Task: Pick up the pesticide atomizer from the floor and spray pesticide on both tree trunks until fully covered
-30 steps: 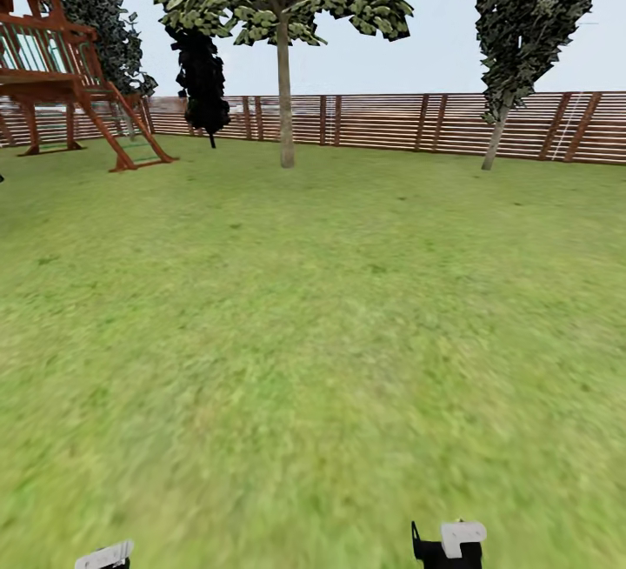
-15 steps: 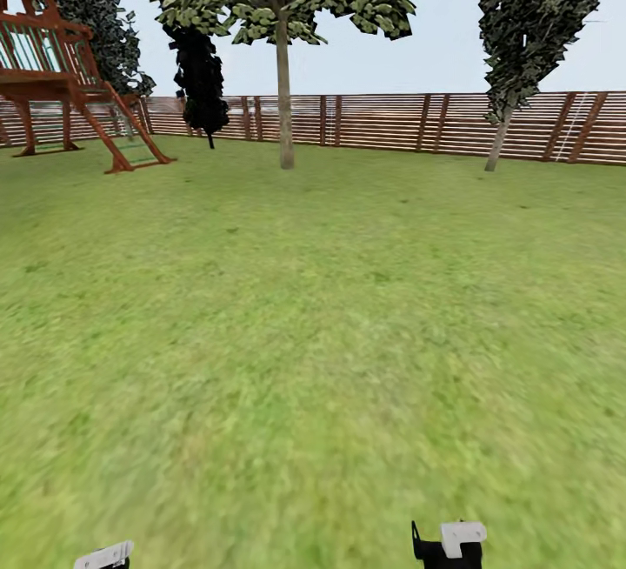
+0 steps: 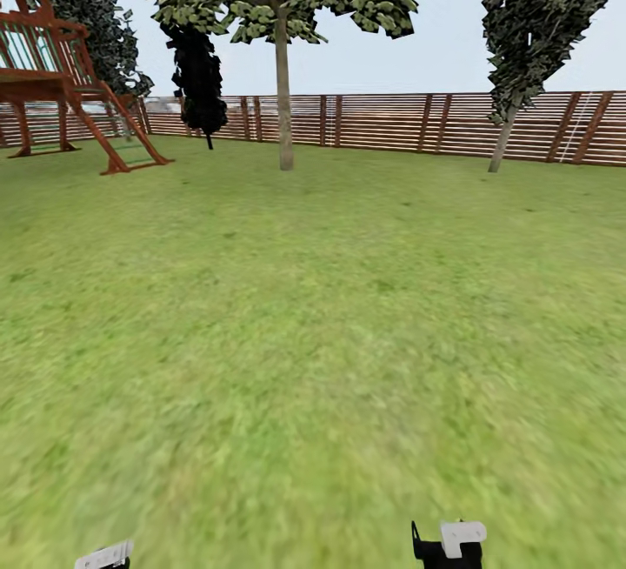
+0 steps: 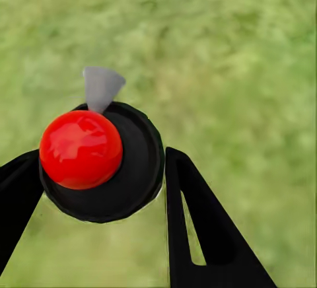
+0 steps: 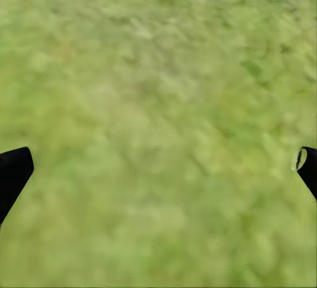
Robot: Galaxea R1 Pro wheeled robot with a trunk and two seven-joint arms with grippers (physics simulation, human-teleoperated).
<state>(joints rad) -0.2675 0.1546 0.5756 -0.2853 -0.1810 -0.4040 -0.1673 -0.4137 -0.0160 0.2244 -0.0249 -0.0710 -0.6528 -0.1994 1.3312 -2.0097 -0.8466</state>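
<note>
In the left wrist view my left gripper is shut on the pesticide atomizer, seen from above as a red knob on a black disc with a small grey nozzle. My left gripper and right gripper peek in at the bottom edge of the head view, above the garden lawn. The right gripper is open over bare grass. Far ahead stands one tree with a straight grey-tan tree trunk. A second tree has a leaning trunk at the far right by the fence.
A brown slatted fence closes the far side of the lawn. A red-brown wooden playset with a ladder stands at the far left. A near-black cypress rises just left of the middle tree. Wide open grass lies between me and the trees.
The whole head view has shifted slightly: the playset slid left and the right tree slid right, so the camera moved forward. Both grippers keep their places in the picture.
</note>
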